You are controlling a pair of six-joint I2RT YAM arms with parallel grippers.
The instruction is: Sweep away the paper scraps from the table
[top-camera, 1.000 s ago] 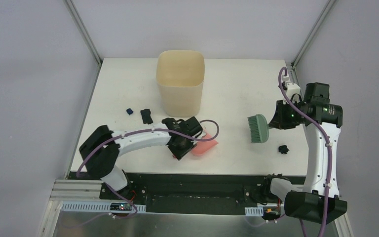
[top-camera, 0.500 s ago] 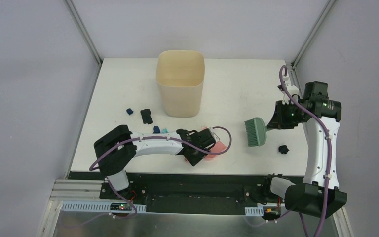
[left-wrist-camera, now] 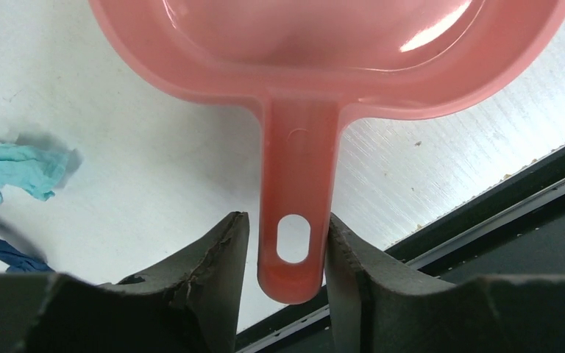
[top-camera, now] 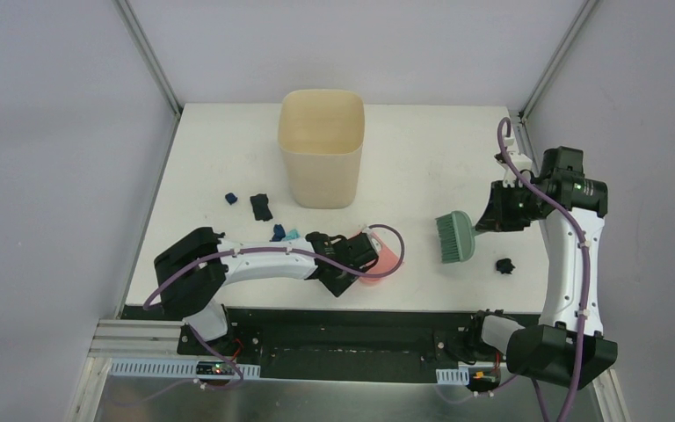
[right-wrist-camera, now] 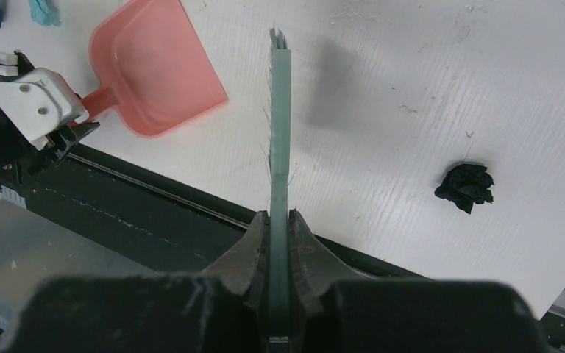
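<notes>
Left wrist: left pincer [left-wrist-camera: 287,224] closing on glossy, perhaps plastic dustpan [left-wrist-camera: 324,59].

The tall beige plastic bin [top-camera: 322,148] stands rear centre on the flat white tabletop [top-camera: 422,158]. Before it is my pink plastic dustpan [top-camera: 382,253]; small crumpled paper scraps [top-camera: 281,234] lie left of it, my green hand brush [top-camera: 453,237] and a black paper wad [top-camera: 504,265] right.

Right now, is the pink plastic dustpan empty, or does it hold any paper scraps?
Empty: in the right wrist view the pink plastic dustpan shows a bare, smooth pink interior with nothing lying in it.
</notes>
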